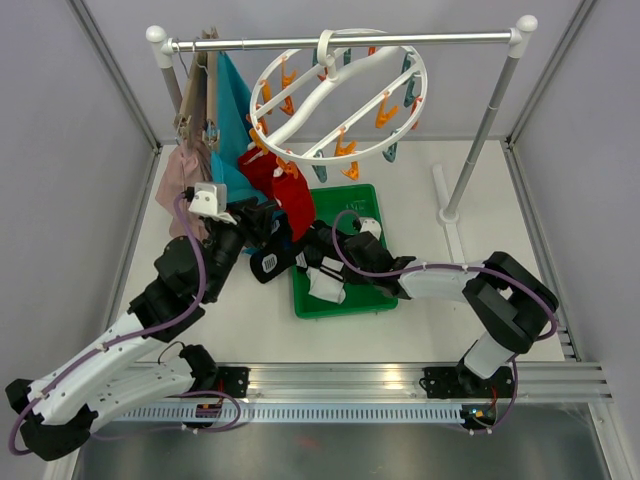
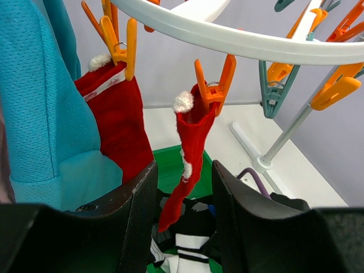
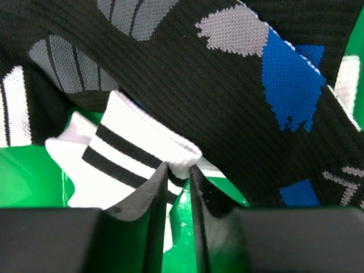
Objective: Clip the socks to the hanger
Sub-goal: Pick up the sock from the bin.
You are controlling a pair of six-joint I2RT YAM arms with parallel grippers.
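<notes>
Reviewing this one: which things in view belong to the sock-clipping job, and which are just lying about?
Job: round clip hanger; red socks already clipped; black patterned socks; white striped cuff pinched in the right gripper jaws.
Lying about: teal cloth; pink garment; rail; green bin holding the loose socks.

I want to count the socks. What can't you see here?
Top view: the right arm covers the tray, so its socks can't be counted.
Right wrist view: the black sock runs off the edges; the right gripper covers part of the striped sock's cuff.
Left wrist view: the left gripper hides the left red sock's bottom.
</notes>
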